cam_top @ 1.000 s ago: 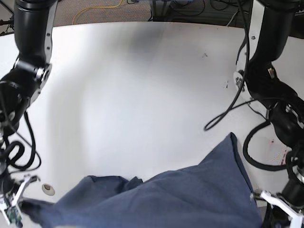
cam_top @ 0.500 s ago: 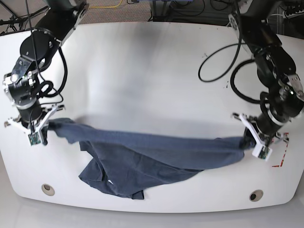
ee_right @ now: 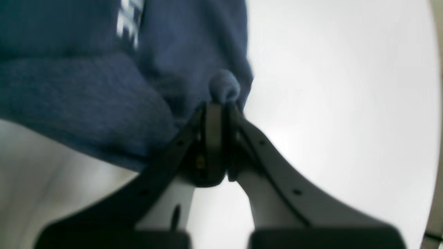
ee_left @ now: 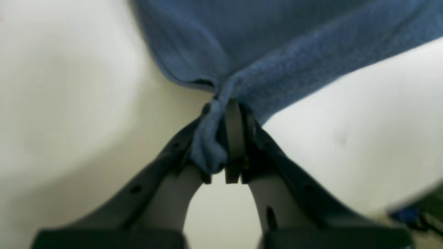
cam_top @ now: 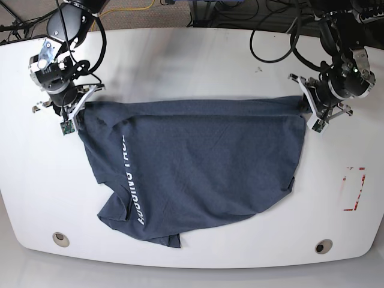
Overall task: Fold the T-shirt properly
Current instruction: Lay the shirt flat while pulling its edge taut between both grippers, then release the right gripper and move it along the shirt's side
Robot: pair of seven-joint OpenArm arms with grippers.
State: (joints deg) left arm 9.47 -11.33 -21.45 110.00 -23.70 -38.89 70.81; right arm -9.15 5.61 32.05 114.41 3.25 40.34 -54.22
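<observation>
The T-shirt is slate blue and hangs stretched between both grippers, its upper edge taut and its lower part lying on the white table. White lettering runs down its left side. My left gripper, on the base view's right, is shut on the shirt's upper right corner. In the left wrist view that gripper pinches a bunched fold of T-shirt. My right gripper is shut on the upper left corner. The right wrist view shows this gripper clamping T-shirt beside the lettering.
A red outlined mark sits on the table at the right. Two round holes lie near the front edge. Black cables trail from the arms at the back, and a yellow cable lies beyond the table.
Both arms have carried the shirt from the table's front toward the back. The cloth has gone from a bunched strip to a wide spread sheet, still gripped at both corners.
</observation>
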